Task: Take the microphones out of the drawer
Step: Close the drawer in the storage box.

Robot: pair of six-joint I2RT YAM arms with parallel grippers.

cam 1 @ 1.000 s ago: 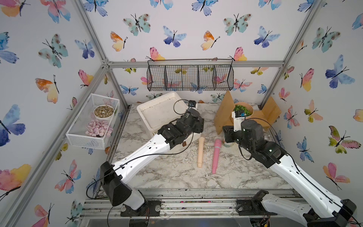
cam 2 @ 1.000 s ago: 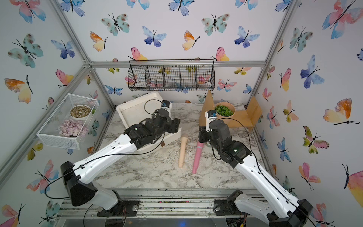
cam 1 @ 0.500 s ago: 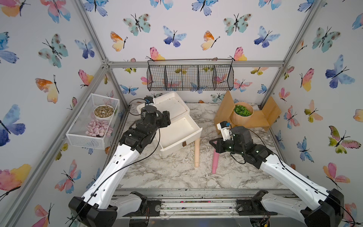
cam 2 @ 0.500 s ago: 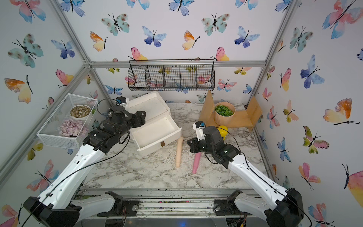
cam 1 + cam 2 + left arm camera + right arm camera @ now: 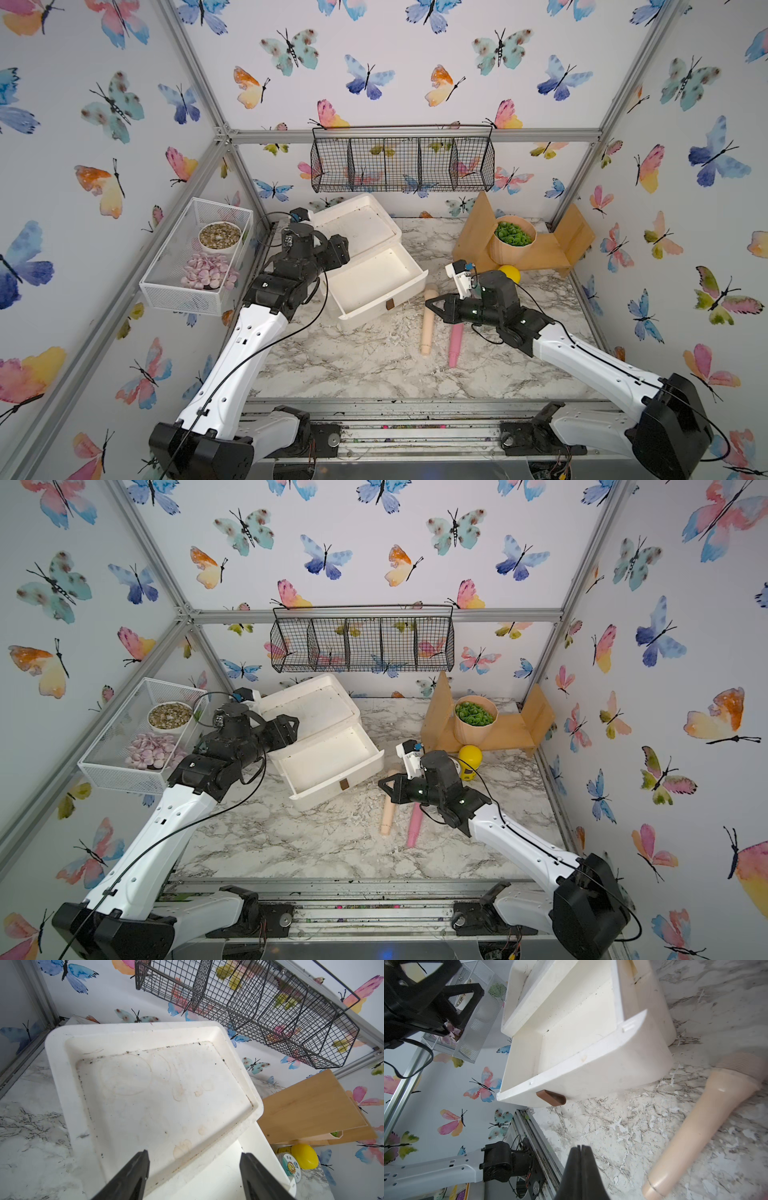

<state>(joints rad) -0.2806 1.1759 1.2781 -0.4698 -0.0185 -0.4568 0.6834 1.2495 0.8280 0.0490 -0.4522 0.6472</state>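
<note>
The drawer (image 5: 374, 309) got uncovered; left end effector (image 5: 194, 1154) spread wide, right end effector (image 5: 581, 1147) pinched closed by beige microphone (image 5: 428, 320), both empty.

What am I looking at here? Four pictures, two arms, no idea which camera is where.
Two robot arms, the left arm and the right arm, stand at the front edge of a marble table in a booth papered with butterflies. Two pictures come from a twin camera overhead and look nearly alike. The other two come from a camera on each arm's wrist, looking past its tool. The left tool is open and empty, by the white box. The right tool is shut on nothing. The box's drawer stands open and empty. On the table before it lie a beige microphone and a pink one, partly under the right arm. Behind are a yellow bottle and a bowl of greens on a wooden stand.
</note>
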